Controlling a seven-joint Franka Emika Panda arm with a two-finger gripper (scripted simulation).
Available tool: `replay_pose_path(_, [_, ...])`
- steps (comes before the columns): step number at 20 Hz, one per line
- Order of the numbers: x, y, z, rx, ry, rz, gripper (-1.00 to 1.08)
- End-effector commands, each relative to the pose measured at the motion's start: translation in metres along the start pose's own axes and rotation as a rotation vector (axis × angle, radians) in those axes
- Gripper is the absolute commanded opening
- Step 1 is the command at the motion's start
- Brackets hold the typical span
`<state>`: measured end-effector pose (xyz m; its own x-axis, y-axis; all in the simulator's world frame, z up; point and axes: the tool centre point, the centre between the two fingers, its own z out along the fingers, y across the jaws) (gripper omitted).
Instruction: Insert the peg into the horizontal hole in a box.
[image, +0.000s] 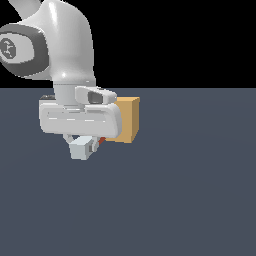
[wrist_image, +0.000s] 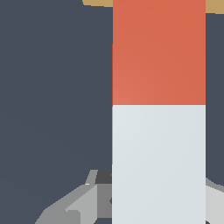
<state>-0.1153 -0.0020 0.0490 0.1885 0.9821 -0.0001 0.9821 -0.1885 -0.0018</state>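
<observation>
Exterior view: gripper (image: 82, 146) low beside the box (image: 127, 120), a sliver of the peg (image: 102, 141) between them; wrist view: fingers (wrist_image: 70, 205) pinching the peg (wrist_image: 158, 131), orange-red end toward the box (wrist_image: 98, 3).

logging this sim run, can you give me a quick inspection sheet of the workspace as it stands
surface: plain dark grey floor
peg: peg sits between the fingers, orange-red end towards the box
box: tan-orange box stands on the floor, partly behind the arm
hole: not visible in either view
clutter: nothing seen
gripper: gripper low by the box, closed on the peg
cables: nothing seen
surroundings: black backdrop above the floor
</observation>
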Motion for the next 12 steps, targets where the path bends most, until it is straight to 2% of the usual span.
replay_pose_path(1, [0.007,0.001,-0.002,-0.002,0.0,0.026,-1.0])
replay_pose_path(12, [0.017,0.002,-0.003,-0.002,0.0,0.061,-1.0])
